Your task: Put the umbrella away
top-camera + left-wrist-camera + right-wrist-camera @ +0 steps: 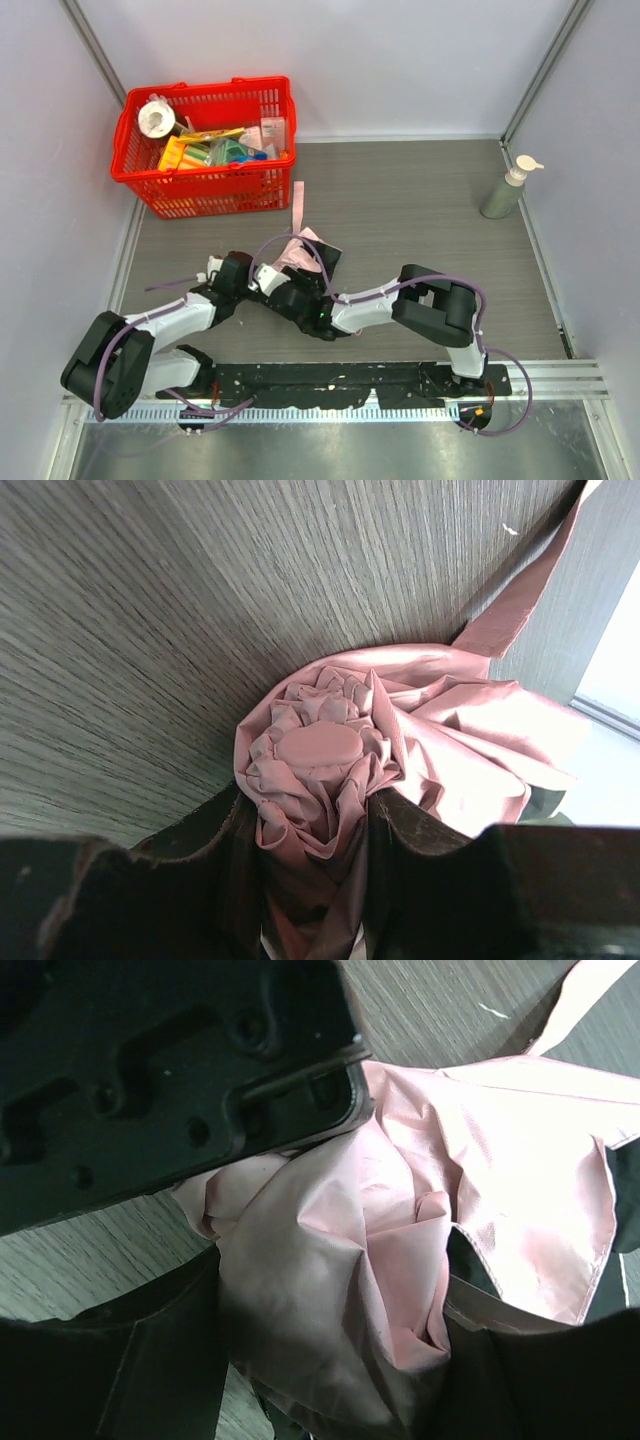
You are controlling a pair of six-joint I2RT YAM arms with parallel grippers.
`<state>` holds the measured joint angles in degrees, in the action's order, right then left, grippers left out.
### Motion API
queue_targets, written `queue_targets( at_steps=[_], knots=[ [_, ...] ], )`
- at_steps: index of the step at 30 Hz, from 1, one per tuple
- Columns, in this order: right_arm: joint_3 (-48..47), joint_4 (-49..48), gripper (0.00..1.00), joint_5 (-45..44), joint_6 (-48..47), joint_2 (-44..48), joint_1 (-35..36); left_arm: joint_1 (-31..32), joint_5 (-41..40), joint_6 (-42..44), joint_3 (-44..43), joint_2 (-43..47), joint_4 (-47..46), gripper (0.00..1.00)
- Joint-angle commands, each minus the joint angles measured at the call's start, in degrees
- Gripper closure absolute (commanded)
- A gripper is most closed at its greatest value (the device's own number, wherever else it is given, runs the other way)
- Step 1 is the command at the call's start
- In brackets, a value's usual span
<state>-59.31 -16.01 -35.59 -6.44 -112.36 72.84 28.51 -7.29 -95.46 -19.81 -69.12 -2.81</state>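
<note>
The pale pink umbrella [300, 248] lies folded on the table between my two grippers, its strap [297, 205] pointing towards the basket. My left gripper [256, 277] is shut on its bunched fabric end; the left wrist view shows the gathered fabric and round pink cap [320, 748] between my fingers [200, 850]. My right gripper [308, 290] is closing on the loose pink canopy [330, 1290], which fills the gap between its fingers [170, 1350]. The black shaft and handle are hidden.
A red plastic basket [147, 192] with several items stands at the back left. A pump bottle [508, 187] stands at the right wall. The left gripper's black body [150, 1070] sits close above the fabric in the right wrist view.
</note>
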Motion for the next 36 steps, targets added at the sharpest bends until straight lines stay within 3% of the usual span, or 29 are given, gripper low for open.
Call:
queue_targets(
  at_steps=[1, 4, 5, 6, 7, 12, 16, 17, 18, 29, 36],
  knots=[
    [1.6, -6.0, 0.44, -4.8, -5.0, -4.3, 1.2, 1.3, 2.1, -2.3, 1.3, -0.6, 11.9, 1.0],
    [3.3, -7.8, 0.78, -6.1, -4.7, -5.0, 1.1, 1.7, 2.2, -3.0, 1.3, -0.3, 11.9, 1.0],
    [3.8, -7.8, 0.83, -5.5, -4.5, -5.2, 1.1, 1.8, 2.0, -3.2, 1.4, -0.2, 11.9, 1.0],
    [4.3, -6.8, 0.99, -4.5, -3.5, -5.2, 1.0, 1.9, 1.9, -3.4, 1.4, -0.2, 11.9, 1.0],
    [4.9, -6.3, 0.99, -3.7, -2.5, -5.2, 0.8, 2.0, 1.8, -3.8, 1.7, 0.0, 11.7, 1.0],
    [11.3, -4.6, 0.99, 19.3, 5.4, -2.0, -2.8, 2.0, 0.3, -3.8, 5.2, 1.9, 3.2, 1.0],
    [14.7, -5.0, 0.99, 30.1, 9.5, -0.1, -4.8, 2.0, -1.9, -1.2, 9.0, 5.7, -5.8, 0.47],
    [15.2, -5.3, 0.99, 31.7, 10.0, 0.2, -5.6, 2.0, -2.5, -1.3, 10.4, 6.9, -7.8, 0.4],
    [15.4, -5.0, 0.99, 34.7, 10.5, 0.6, -6.1, 1.9, -3.3, -1.0, 11.5, 8.4, -9.4, 0.02],
    [15.8, -9.1, 0.99, 66.0, 21.4, -1.3, -19.2, 1.8, -5.3, 5.9, 12.1, 25.8, 4.3, 0.0],
    [9.5, -5.7, 0.99, 79.8, 28.5, -6.5, -23.5, 1.8, -4.0, 11.3, 9.2, 23.4, 0.8, 0.0]
  ],
)
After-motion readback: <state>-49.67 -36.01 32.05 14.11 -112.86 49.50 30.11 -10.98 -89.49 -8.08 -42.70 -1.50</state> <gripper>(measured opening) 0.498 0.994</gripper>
